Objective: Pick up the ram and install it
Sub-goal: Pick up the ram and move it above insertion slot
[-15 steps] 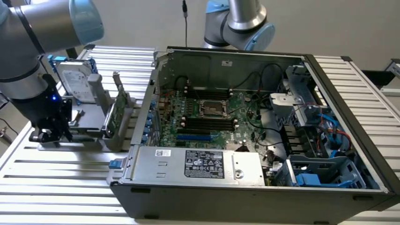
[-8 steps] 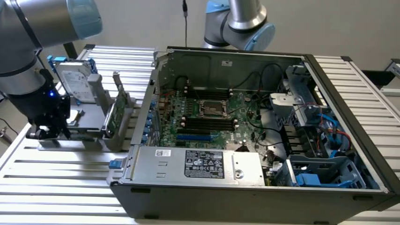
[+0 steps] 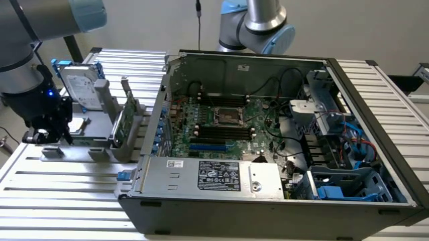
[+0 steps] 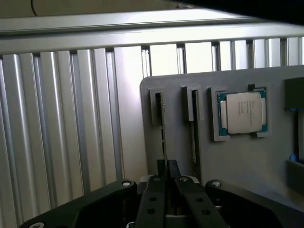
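Observation:
The ram (image 4: 164,137) shows edge-on as a thin dark stick lifted above its slot of the grey holder (image 4: 152,142). My gripper (image 4: 166,180) is shut on its near end, the two black fingers (image 4: 153,199) pressed against either side. A second thin stick (image 4: 194,133) stands in the neighbouring slot. In the exterior view the gripper (image 3: 48,134) hangs low over the holder (image 3: 87,145) at the exterior view's left, beside the open computer case (image 3: 375,125). The black memory slots (image 3: 224,131) lie on the green motherboard inside the case.
On the holder sit a silver processor chip (image 4: 242,112), a blue-framed hard drive (image 3: 82,88) and a taller green card (image 3: 124,123). A silver power supply (image 3: 214,175) fills the case's near side. A second robot arm (image 3: 258,25) stands behind the case. The ribbed aluminium table (image 3: 60,201) lies all around.

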{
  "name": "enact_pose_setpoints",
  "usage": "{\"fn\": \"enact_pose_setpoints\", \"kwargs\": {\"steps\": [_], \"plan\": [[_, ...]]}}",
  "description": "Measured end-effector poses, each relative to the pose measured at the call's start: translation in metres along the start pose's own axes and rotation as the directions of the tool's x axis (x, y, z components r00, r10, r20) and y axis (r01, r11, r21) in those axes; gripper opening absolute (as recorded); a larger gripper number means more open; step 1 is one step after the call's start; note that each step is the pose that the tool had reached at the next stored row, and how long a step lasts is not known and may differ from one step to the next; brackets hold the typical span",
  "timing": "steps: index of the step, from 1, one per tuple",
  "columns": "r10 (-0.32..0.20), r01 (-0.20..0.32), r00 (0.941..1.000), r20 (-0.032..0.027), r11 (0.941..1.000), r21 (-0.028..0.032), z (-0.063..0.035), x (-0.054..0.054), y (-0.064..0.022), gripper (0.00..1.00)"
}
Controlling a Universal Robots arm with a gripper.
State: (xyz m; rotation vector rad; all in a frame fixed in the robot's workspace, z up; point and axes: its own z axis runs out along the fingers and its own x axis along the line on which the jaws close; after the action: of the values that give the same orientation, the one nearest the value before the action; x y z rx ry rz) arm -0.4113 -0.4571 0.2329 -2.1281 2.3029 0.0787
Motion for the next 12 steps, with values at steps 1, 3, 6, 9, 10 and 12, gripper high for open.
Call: {"fn": "enact_pose_setpoints", "kwargs": {"steps": [1,3,6,9,10,12], "plan": [[0.0,0.0,1.0,-0.0001,1.0,-0.0001,-0.0037,0.0,0.0,0.13],[0.0,0.0,1.0,0.0008,1.0,-0.0001,-0.0113,-0.001,-0.0011,0.13],[0.0,0.0,1.0,0.0046,1.0,-0.0004,-0.0216,-0.001,-0.0051,0.13],[-0.001,0.001,1.0,0.0076,1.0,-0.0006,-0.0329,-0.002,-0.0108,0.13],[-0.001,0.001,1.0,0.0084,1.0,-0.0006,-0.0369,-0.003,-0.013,0.13],[-0.002,0.002,1.0,0.0097,1.0,-0.0008,-0.0454,-0.003,-0.018,0.13]]}}
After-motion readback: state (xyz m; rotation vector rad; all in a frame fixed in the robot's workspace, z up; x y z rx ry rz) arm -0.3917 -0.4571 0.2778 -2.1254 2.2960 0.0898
